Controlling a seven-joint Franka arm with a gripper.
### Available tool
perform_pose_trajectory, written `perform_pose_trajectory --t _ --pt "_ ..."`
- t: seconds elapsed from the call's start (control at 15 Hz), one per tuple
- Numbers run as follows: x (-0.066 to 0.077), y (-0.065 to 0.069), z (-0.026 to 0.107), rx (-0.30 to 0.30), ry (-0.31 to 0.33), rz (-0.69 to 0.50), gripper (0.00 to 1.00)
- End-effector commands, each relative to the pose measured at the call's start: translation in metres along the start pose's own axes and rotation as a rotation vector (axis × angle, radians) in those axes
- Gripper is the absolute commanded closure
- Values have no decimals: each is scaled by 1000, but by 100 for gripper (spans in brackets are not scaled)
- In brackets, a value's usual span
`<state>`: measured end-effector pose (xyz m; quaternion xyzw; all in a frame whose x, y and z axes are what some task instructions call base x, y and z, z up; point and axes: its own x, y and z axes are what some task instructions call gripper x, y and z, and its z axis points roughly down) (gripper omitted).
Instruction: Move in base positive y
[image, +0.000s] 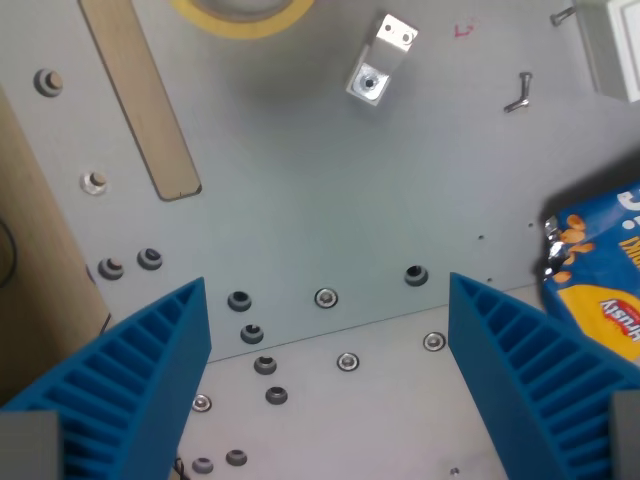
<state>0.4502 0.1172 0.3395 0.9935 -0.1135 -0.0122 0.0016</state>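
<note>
My gripper (330, 320) is open, with nothing between its two blue ribbed fingers. One finger (140, 370) stands at the wrist view's lower left, the other finger (520, 360) at the lower right. Below them lies a grey metal plate (330, 200) with several bolt holes and screws. No task object is held.
A blue and yellow snack bag (600, 285) lies at the wrist view's right edge, close to the right finger. A wooden strip (140, 95) lies at upper left. A yellow tape roll (245, 12) is at the top edge. A small metal bracket (380, 60) and a white box (615, 45) lie at upper right.
</note>
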Motion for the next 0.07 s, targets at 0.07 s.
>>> perform_pose_trajectory --t 0.07 --pt "-10 -11 -5 1 16 22 0"
